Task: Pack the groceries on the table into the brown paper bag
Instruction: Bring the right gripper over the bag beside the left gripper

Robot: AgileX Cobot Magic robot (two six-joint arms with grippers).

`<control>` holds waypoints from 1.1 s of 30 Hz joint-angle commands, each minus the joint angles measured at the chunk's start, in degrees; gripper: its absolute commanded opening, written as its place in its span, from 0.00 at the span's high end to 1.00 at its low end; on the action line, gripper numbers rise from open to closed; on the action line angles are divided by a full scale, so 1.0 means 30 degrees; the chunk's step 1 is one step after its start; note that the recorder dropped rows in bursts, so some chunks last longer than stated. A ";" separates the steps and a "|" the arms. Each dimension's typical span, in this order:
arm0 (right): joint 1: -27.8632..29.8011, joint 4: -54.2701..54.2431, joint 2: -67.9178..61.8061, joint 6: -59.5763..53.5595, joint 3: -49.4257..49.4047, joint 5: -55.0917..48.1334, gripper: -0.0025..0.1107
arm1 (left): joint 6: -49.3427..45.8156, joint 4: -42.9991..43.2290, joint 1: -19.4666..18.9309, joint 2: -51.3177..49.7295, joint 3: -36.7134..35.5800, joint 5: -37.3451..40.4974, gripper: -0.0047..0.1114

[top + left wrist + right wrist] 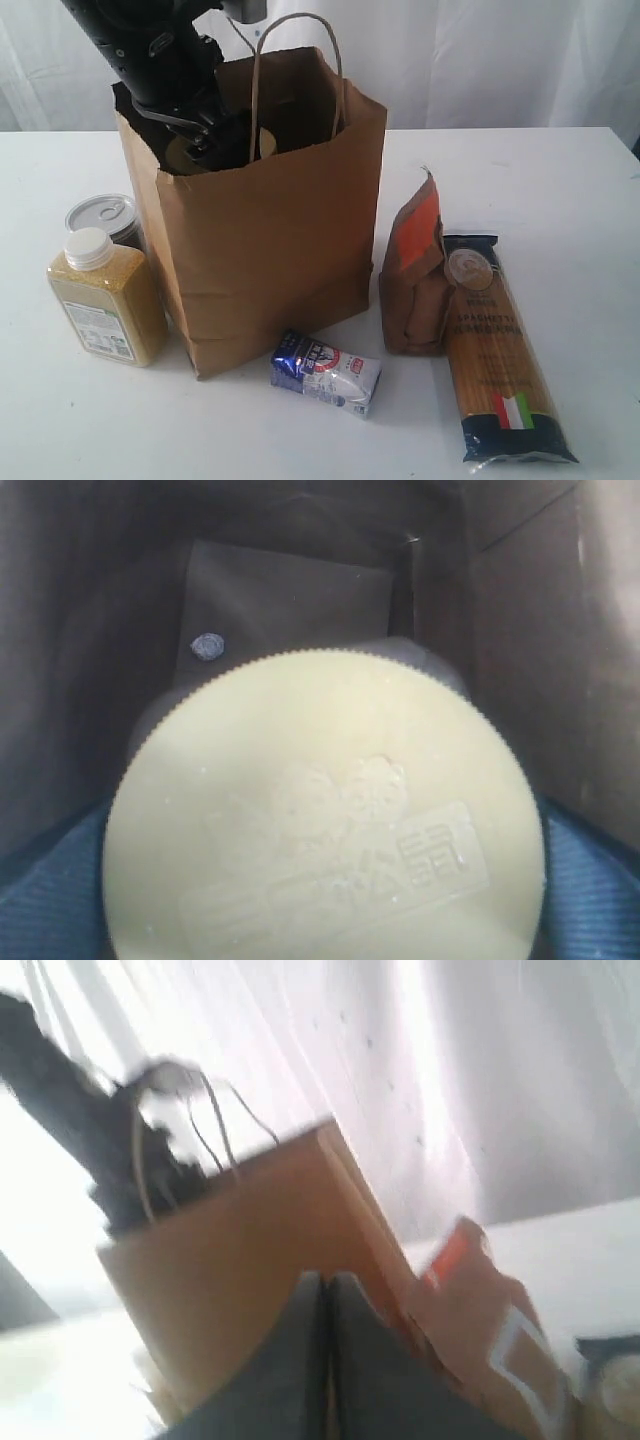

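Note:
The brown paper bag point(270, 230) stands open on the table point(560, 200). My left gripper point(200, 140) reaches into its mouth. In the left wrist view the jar's tan lid point(325, 810) fills the frame between the blue fingers point(50, 890), which are wide open. The yellow bottle point(105, 300) and tin can point(105, 218) stand left of the bag. In front of it lies the carton point(325, 372). The pouch point(415, 270) and spaghetti packet point(500, 360) are to its right. My right gripper point(327, 1280) is shut on nothing, facing the bag point(230, 1250) and pouch point(470, 1300); it is outside the exterior view.
White curtains point(480, 60) hang behind the table. One bag handle point(295, 60) loops up above the bag's mouth beside the left arm. A small round grey spot point(207, 646) lies on the bag floor.

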State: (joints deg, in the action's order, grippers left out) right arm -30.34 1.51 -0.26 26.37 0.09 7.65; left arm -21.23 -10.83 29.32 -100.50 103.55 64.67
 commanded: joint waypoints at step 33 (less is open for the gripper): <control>0.2493 -0.8349 -2.8962 -2.2183 3.1001 -1.7989 0.98 | -0.2152 -0.0812 0.0024 0.0396 0.0167 0.1764 0.05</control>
State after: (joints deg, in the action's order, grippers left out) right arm -23.69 -18.21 -84.33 -35.57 89.83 -43.65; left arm -26.75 -11.67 29.32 -100.50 103.55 64.67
